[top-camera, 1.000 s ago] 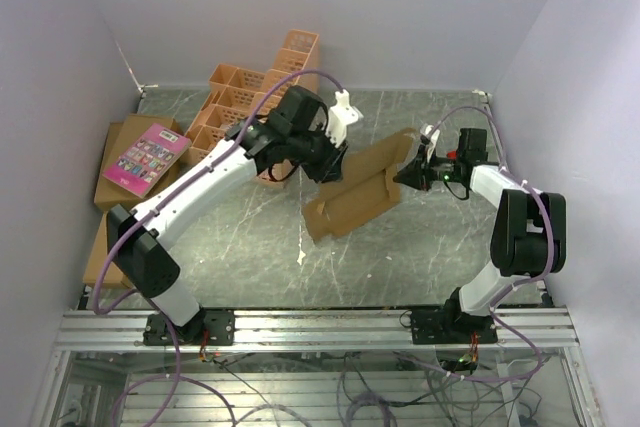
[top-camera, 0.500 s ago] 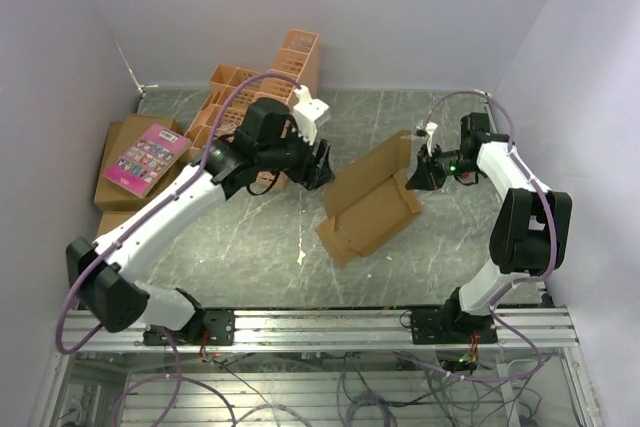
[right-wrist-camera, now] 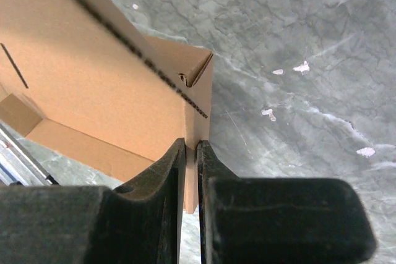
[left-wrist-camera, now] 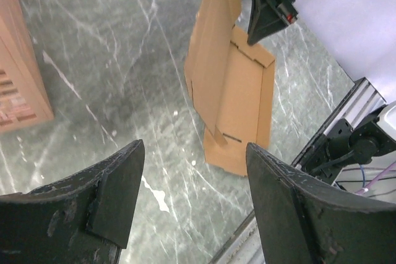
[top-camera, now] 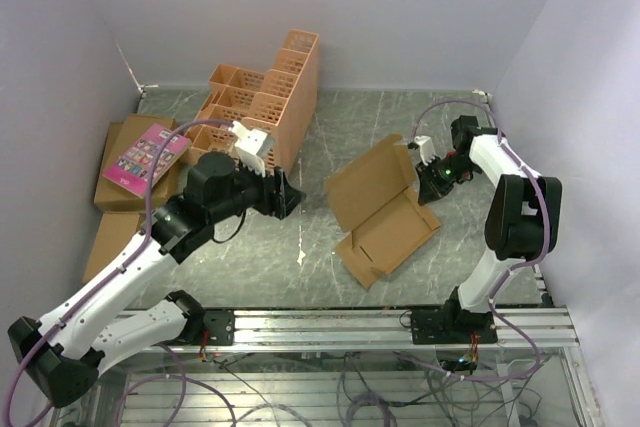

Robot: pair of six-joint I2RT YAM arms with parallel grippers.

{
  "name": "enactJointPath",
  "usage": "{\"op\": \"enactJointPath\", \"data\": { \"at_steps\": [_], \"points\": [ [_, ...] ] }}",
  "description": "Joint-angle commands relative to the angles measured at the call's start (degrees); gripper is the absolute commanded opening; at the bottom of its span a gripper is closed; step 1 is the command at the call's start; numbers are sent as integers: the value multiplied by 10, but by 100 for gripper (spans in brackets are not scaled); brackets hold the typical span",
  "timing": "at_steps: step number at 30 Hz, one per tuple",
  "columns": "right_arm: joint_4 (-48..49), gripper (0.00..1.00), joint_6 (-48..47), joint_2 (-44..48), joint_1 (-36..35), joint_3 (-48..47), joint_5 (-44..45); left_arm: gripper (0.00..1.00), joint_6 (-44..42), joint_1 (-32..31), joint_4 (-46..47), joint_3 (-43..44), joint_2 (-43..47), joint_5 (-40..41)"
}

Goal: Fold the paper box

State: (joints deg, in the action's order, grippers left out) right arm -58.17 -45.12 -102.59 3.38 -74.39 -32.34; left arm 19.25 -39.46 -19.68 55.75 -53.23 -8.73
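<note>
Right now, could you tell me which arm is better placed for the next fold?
The right, probably: the right gripper is shut on an edge of the box; the left gripper hangs open, apart from it, near the crate.

- The table (top-camera: 250,247) had a grey, marble-patterned top with pale veins.
- The paper box (top-camera: 385,212) lay right of centre, its tray flat on the top and one panel raised on the far side.
- An orange lattice crate (top-camera: 255,97) stood at the far left.
- Two brown cartons (top-camera: 112,242) lay along the left edge, one nearer than the other.
- A small white scrap (top-camera: 301,258) lay near the centre, left of the box.
</note>
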Motion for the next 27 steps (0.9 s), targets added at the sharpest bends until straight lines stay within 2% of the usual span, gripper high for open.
{"op": "enactJointPath", "data": {
  "at_steps": [1,11,21,23,27],
  "points": [
    [22,8,27,-6,-15,11,53,76,81,3,83,-76,39,7],
    [89,12,60,-21,-27,45,109,75,138,3,121,-148,72,7],
    [113,21,60,-1,-31,88,109,74,166,3,142,-193,96,4],
    [118,21,59,5,-31,98,107,74,170,3,146,-199,99,4],
    [136,11,60,16,-32,119,115,74,173,3,148,-206,102,4]
  ]
}}
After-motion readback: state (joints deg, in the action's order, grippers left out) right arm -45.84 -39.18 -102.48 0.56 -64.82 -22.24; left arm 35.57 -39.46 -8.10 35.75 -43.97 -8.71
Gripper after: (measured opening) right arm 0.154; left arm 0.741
